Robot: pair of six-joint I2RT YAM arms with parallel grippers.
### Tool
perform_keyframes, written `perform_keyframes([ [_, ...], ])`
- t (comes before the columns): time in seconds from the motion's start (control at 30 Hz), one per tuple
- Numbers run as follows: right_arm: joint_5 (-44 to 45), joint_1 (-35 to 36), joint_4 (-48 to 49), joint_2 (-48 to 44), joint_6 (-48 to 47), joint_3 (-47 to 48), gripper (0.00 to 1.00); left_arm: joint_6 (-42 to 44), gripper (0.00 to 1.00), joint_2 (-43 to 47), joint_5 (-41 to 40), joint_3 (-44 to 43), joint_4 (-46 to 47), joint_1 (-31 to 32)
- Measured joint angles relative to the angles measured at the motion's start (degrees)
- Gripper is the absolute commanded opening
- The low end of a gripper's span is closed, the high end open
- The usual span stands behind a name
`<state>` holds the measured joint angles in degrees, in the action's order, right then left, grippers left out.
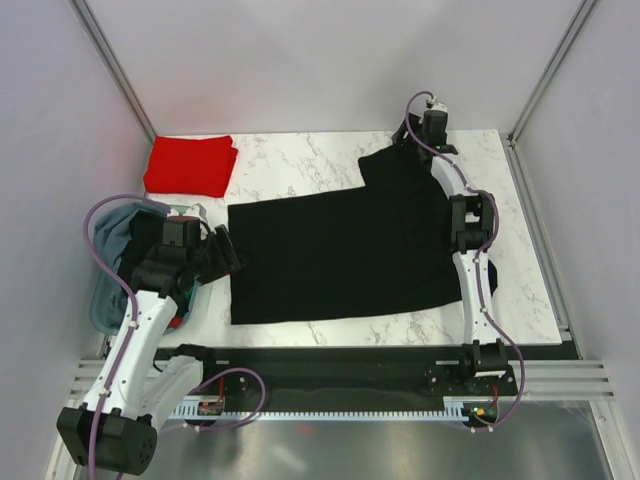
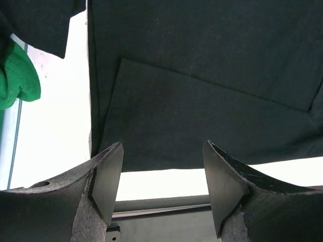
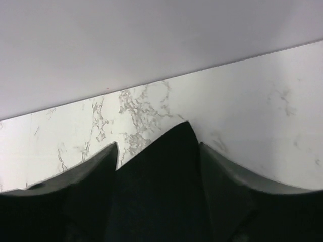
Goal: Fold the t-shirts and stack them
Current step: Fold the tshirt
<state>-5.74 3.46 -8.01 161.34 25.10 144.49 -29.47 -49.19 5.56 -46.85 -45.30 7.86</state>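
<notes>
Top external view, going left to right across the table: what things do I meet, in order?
grey-blue tub → red t-shirt, folded → black t-shirt, spread flat

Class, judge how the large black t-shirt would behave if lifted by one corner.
Probably floppy: the black t-shirt lies flat with a folded-over flap, so it should sag from the lifted corner. Likely light, being thin cloth. Pushed, it may wrinkle on the marble table.
</notes>
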Motion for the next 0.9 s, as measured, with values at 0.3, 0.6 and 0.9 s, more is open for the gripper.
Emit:
perform_keyframes([
  [0.3, 1.64, 2.4, -3.23, 0.0, -1.25, -0.02, 0.17, 0.0, 0.71, -0.09, -0.94, 0.0, 0.0, 0.0],
  [0.6, 7.21, 1.14, -2.71, -4.04, -2.91, -6.38, 0.0, 0.0, 0.71, -0.94, -1.03, 0.0, 0.09, 0.0],
  [0.9, 19.28, -2.93, -6.49, -19.02, -6.32, -23.19, 0.0, -1.79, 0.69, -20.13, 1.07, -6.82, 5.14, 0.04],
])
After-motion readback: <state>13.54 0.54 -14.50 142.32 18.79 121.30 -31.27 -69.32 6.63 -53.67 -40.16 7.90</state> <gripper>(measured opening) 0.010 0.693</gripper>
